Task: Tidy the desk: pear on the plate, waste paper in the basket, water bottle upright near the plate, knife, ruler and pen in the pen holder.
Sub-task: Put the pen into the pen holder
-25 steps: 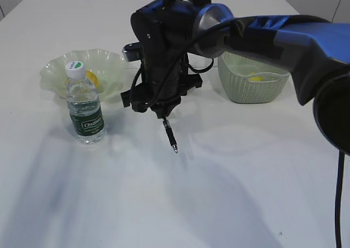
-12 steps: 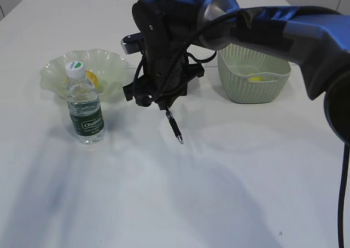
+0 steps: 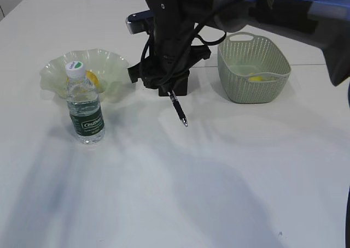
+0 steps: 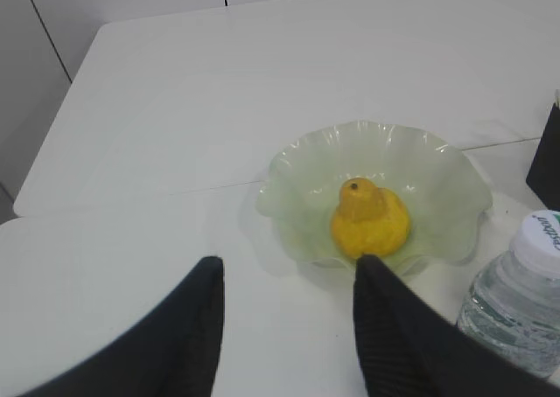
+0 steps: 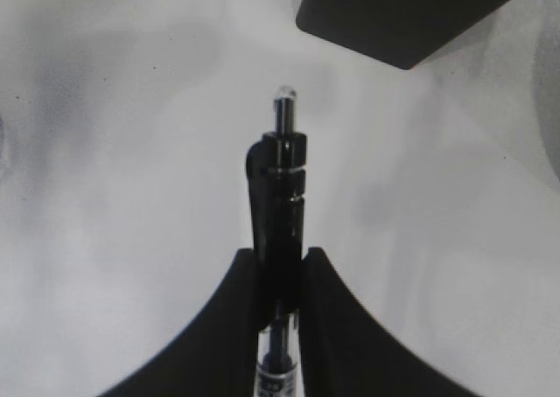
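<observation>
My right gripper [image 3: 169, 91] is shut on a black pen [image 3: 178, 109], which hangs at a slant above the desk [image 3: 164, 193]. In the right wrist view the pen [image 5: 278, 187] sticks out past the gripper [image 5: 278, 259], with the black pen holder [image 5: 409, 12] just beyond it. The yellow pear [image 4: 369, 222] lies in the ruffled green plate [image 4: 302, 165]. My left gripper [image 4: 289, 270] hovers open, short of the plate. The water bottle [image 3: 85, 108] stands upright in front of the plate [image 3: 54, 73]. Knife and ruler are out of view.
The sage-green basket [image 3: 254, 89] stands at the right, with something pale and a yellow bit [image 3: 255, 78] inside. The right arm reaches across the back from the upper right. The pen holder [image 3: 178, 87] is partly hidden behind the gripper.
The right gripper has carried the pen up and back towards the pen holder, which now shows below it. Bottle, plate and basket have not moved.
</observation>
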Available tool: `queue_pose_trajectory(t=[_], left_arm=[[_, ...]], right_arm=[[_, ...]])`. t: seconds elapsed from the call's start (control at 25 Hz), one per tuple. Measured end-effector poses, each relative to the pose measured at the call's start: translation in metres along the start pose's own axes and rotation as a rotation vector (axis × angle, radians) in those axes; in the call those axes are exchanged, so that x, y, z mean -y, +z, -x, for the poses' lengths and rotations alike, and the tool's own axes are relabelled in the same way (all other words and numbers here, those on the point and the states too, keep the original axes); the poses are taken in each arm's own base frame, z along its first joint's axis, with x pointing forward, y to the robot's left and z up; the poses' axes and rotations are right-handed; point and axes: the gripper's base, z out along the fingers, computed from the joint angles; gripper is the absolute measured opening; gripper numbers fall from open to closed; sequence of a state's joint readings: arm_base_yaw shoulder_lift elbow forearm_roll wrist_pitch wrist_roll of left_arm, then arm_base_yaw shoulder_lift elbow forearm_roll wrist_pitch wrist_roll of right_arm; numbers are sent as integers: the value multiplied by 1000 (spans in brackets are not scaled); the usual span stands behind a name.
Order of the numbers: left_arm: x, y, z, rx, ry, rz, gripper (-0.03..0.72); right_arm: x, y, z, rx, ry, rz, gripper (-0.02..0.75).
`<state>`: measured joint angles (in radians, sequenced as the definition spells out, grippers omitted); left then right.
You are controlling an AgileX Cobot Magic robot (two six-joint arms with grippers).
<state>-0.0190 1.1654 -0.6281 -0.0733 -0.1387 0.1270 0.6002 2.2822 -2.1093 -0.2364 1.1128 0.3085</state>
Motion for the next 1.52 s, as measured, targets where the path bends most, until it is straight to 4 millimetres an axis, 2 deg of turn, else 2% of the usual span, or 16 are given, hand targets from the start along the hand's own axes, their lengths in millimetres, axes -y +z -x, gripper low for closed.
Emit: queue_pose_trajectory(t=[0.32, 0.56, 0.88, 1.2, 1.52], left_arm=[[0, 0, 0, 0, 0, 0, 341], [0, 0, 0, 0, 0, 0, 341], [0, 0, 0, -2, 0, 0, 341], [0, 2, -1, -8, 0, 0, 341], [0, 2, -1, -2, 0, 0, 341]], right_arm=[[14, -1, 3, 9, -8, -5, 71], [35, -12, 12, 66, 4, 40, 71], [48, -12, 21, 142, 3, 83, 71], [62, -13, 35, 286, 12, 92, 71], [67, -17, 48, 435, 18, 99, 70]])
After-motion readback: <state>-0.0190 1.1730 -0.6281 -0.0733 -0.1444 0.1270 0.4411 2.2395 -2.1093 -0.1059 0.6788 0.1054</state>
